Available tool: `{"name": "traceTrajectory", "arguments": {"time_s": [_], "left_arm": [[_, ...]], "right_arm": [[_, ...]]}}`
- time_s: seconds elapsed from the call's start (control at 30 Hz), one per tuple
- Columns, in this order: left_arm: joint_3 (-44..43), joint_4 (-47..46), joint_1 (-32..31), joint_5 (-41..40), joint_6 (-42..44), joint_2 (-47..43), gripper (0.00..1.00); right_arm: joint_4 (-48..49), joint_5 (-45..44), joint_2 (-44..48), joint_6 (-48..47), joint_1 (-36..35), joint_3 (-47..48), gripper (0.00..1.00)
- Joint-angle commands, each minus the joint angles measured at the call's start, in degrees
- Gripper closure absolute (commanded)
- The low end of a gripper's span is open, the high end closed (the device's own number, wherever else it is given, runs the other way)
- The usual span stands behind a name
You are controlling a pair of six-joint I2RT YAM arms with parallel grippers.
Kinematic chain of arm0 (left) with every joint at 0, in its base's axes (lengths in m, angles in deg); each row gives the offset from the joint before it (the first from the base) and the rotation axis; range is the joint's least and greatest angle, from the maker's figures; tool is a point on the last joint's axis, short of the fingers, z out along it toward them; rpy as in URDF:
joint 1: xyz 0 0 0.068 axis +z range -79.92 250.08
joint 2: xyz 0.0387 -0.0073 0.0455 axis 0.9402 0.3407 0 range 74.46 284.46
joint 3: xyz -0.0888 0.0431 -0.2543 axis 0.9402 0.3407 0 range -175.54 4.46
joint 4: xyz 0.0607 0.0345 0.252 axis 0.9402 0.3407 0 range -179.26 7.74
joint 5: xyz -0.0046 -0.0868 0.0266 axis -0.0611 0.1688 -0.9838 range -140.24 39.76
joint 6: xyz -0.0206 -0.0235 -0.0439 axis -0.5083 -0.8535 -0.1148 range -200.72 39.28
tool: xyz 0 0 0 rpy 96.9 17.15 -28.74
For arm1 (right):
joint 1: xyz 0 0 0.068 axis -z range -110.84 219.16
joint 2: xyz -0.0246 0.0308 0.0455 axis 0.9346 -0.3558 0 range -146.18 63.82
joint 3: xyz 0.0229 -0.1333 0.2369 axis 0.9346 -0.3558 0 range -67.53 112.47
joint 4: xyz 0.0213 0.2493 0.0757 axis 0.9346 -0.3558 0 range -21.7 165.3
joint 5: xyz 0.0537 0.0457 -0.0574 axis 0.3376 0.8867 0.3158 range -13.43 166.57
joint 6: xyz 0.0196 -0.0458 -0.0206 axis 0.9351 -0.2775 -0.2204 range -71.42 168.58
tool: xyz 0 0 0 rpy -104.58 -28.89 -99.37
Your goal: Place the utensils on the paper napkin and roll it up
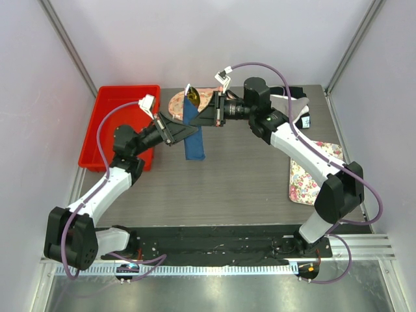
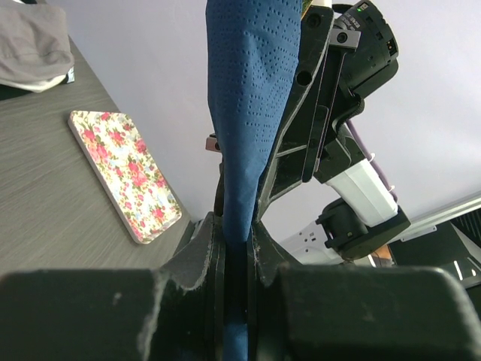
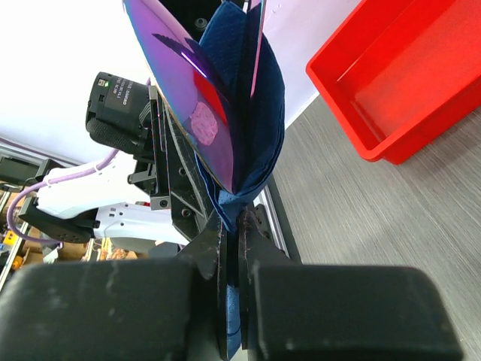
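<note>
The dark blue paper napkin [image 1: 193, 136] is rolled into a narrow upright bundle held above the table between both arms. My left gripper [image 1: 188, 132] is shut on it from the left, its jaws pinching the lower part of the roll [image 2: 244, 128]. My right gripper [image 1: 204, 117] is shut on it from the right, clamping a fold of blue paper [image 3: 263, 113]. Shiny purple utensils [image 3: 188, 90] sit inside the roll in the right wrist view. A yellowish utensil end [image 1: 192, 97] pokes out of the roll's far end.
A red tray [image 1: 117, 123] stands at the back left, close to the left arm. A peach floral cloth [image 1: 179, 103] lies behind the roll. A white floral mat [image 1: 312, 172] lies at the right, under the right arm. A grey cloth [image 2: 30, 53] lies at the back right.
</note>
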Motion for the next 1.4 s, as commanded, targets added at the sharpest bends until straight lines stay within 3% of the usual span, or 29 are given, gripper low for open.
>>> {"name": "traceTrajectory", "arguments": {"time_s": [0.0,0.07,0.13,0.17,0.27,0.3,0.37,0.47,0.83,1.0,1.13,1.37], "left_arm": [[-0.4,-3.3,-0.2,-0.3,1.3,-2.3,1.0],[-0.3,-2.8,-0.2,-0.3,1.3,-2.4,1.0],[-0.2,-1.6,-0.2,0.0,1.4,-2.6,0.91],[0.1,-1.2,-0.1,0.1,1.5,-2.6,0.83],[0.8,0.5,0.1,-0.3,1.9,-3.2,0.43],[0.9,0.7,0.1,-0.3,2.3,-3.3,0.37],[1.1,1.3,0.2,-0.2,2.4,-3.1,0.15],[1.4,1.1,0.1,0.4,2.0,-2.8,0.0],[3.4,-11.4,-2.8,1.9,-7.9,-0.2,0.03],[3.9,-10.6,-2.9,2.4,-7.3,-2.0,0.27],[4.8,-4.0,-2.6,0.9,-4.5,-4.2,0.59],[3.7,0.5,-2.1,-1.0,-2.7,-4.8,0.76]], "right_arm": [[1.8,0.1,0.9,-1.1,-0.5,1.1,0.99],[2.4,0.5,1.0,-0.9,-0.4,1.7,0.99],[4.1,1.3,1.0,0.8,-0.2,2.0,0.99],[5.0,1.7,1.0,1.5,-0.2,1.9,0.99],[8.2,2.7,1.3,3.7,0.0,1.2,0.99],[9.6,2.9,1.4,4.2,0.0,0.6,0.99],[11.8,3.3,1.7,6.0,0.0,0.0,0.99],[13.8,3.7,1.9,7.5,0.1,-0.7,0.99],[18.5,3.8,1.6,10.6,0.1,-1.9,0.99],[16.2,3.8,1.9,8.4,0.3,-2.0,0.99],[11.5,3.1,2.4,4.3,0.8,-1.7,0.99],[5.5,0.9,3.1,-1.0,0.7,-1.4,0.99]]}}
